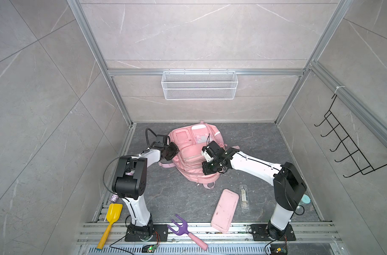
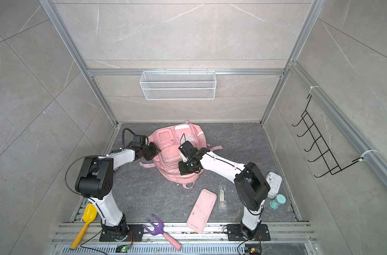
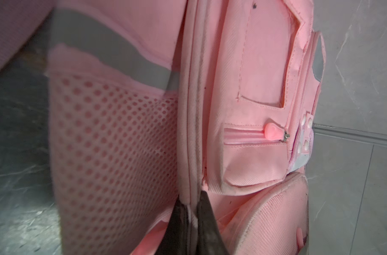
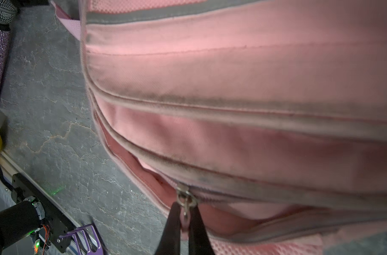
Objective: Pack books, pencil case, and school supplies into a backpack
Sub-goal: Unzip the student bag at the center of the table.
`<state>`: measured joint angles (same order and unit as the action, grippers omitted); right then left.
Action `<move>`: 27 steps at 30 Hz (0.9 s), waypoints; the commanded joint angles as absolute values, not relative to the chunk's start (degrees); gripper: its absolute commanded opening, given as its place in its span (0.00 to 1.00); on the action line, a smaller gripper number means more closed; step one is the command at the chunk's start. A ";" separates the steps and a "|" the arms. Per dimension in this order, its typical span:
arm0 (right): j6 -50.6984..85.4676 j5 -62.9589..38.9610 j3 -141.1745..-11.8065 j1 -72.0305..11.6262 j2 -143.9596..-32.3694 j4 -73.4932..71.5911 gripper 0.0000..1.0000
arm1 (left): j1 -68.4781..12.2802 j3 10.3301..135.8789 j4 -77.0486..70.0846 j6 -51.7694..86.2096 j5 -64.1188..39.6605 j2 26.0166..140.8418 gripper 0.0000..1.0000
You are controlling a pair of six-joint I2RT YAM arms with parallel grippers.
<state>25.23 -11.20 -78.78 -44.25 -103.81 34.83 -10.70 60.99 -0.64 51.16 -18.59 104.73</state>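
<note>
We hold the backpack (image 1: 193, 152) with both arms. Our left gripper (image 3: 192, 198) is clamped on the piped seam (image 3: 193, 123) that runs up the bag's side, and its dark fingertips (image 3: 202, 212) press the trim from both sides. The mesh side pocket (image 3: 113, 143) lies to one side of those jaws and a small zipped front pocket (image 3: 254, 154) to the other. Our right gripper (image 4: 185, 208) is pinched shut on the metal zipper pull (image 4: 184, 196), and beyond its tips the zip gapes on one side of the slider, showing pink lining. In both top views the pencil case (image 1: 225, 210) lies flat on the floor, well apart from the right jaws and back toward that arm's base. The school supplies packet (image 1: 244, 196) lies just beside it.
</note>
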 commanded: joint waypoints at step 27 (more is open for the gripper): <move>26.80 -10.20 -105.14 -51.75 -124.32 39.28 0.00 | -14.44 50.65 -8.71 60.77 -11.58 93.95 0.00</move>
